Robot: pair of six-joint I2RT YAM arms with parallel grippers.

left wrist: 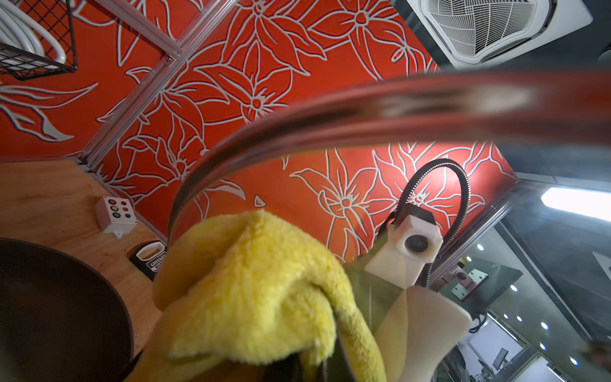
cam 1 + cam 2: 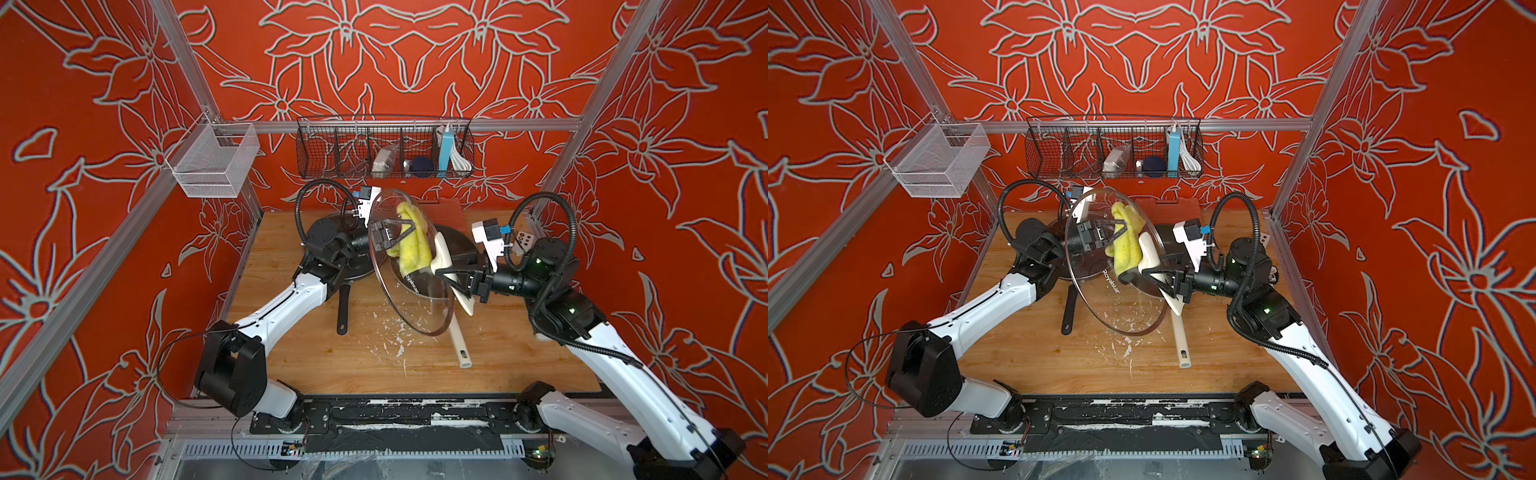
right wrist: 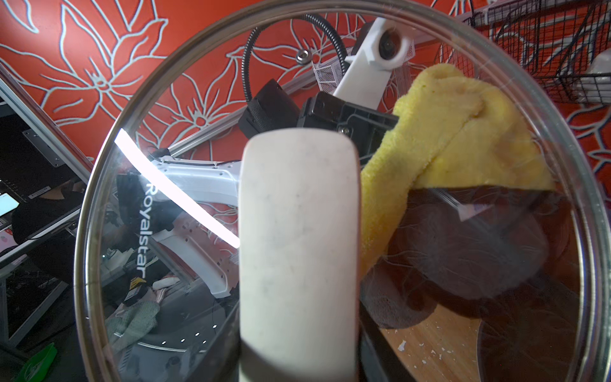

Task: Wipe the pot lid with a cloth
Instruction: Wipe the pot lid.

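The clear glass pot lid (image 2: 419, 303) (image 2: 1121, 307) stands tilted on edge above the table. My right gripper (image 2: 446, 272) (image 2: 1150, 272) is shut on its cream handle (image 3: 297, 231), which hides the jaws in the right wrist view. On the lid's other face, my left gripper (image 2: 405, 232) (image 2: 1119, 232) is shut on the bunched yellow cloth (image 2: 409, 241) (image 2: 1127, 245). The cloth (image 3: 446, 142) is bunched against the glass near the upper rim. In the left wrist view the cloth (image 1: 251, 291) covers the fingers, and the lid's rim (image 1: 330, 122) arcs overhead.
A black frying pan (image 2: 345, 307) lies under my left arm. A dark pan with a cream handle (image 2: 459, 345) lies under the lid. A black wire basket (image 2: 384, 149) and a white mesh basket (image 2: 212, 160) hang behind. White flecks (image 2: 399, 340) dot the wooden table.
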